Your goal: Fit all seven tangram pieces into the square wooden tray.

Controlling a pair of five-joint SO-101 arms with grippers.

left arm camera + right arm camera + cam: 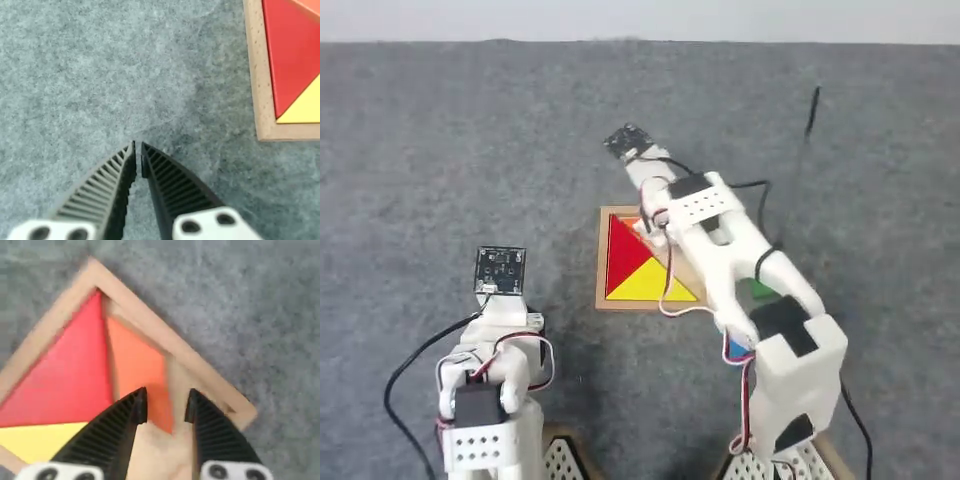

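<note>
The square wooden tray (602, 290) lies mid-table, holding a red triangle (623, 255), a yellow triangle (650, 287) and an orange piece (629, 221) at its far edge. My right arm (720, 240) stretches over the tray. In the right wrist view my right gripper (166, 400) hangs open just above the orange piece (132, 362), whose near tip lies between the fingers, next to bare tray floor (182, 372). My left gripper (138, 146) is shut and empty over the grey carpet, left of the tray corner (254, 85). The red triangle (295, 50) and the yellow triangle (306, 111) appear beside it.
A green piece (760, 290) and a blue piece (734, 349) lie on the carpet right of the tray, partly hidden under the right arm. The left arm (490, 340) stands at the near left. Open carpet spreads to the left and far side.
</note>
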